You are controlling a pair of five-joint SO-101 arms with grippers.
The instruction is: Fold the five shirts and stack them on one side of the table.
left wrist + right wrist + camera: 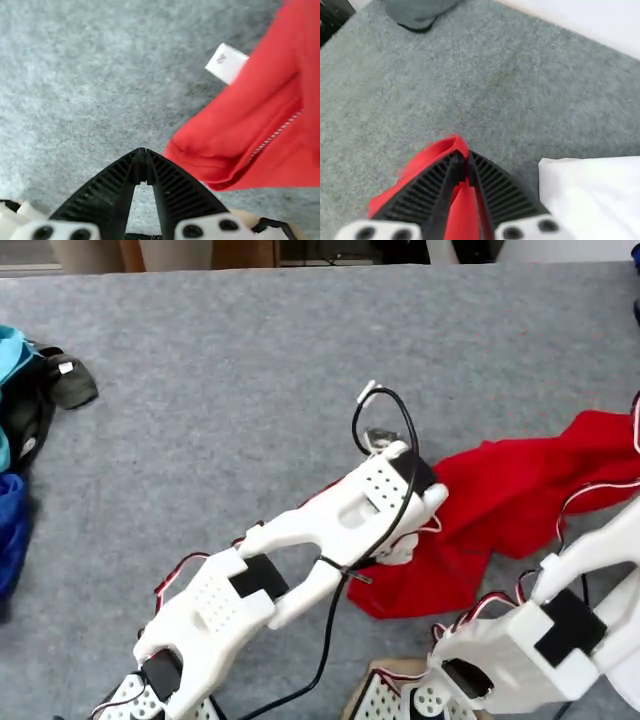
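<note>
A red shirt [500, 505] lies crumpled on the grey felt table, right of centre. In the left wrist view its hem [240, 130] and a white label [226, 62] sit just beside my left gripper [143, 152], whose black fingers are shut tip to tip with nothing between them. The left arm [330, 530] stretches from the front edge to the shirt's near-left edge. My right gripper [463, 159] is shut on a fold of the red shirt [442, 150], held above the table. The right arm [560, 630] stands at the front right.
A heap of other shirts, teal [10, 350], black [45, 390] and blue [10, 525], lies at the table's left edge. A grey cloth [420, 12] and a white surface [592, 195] appear in the right wrist view. Bare felt [250, 370] covers the table's middle and back.
</note>
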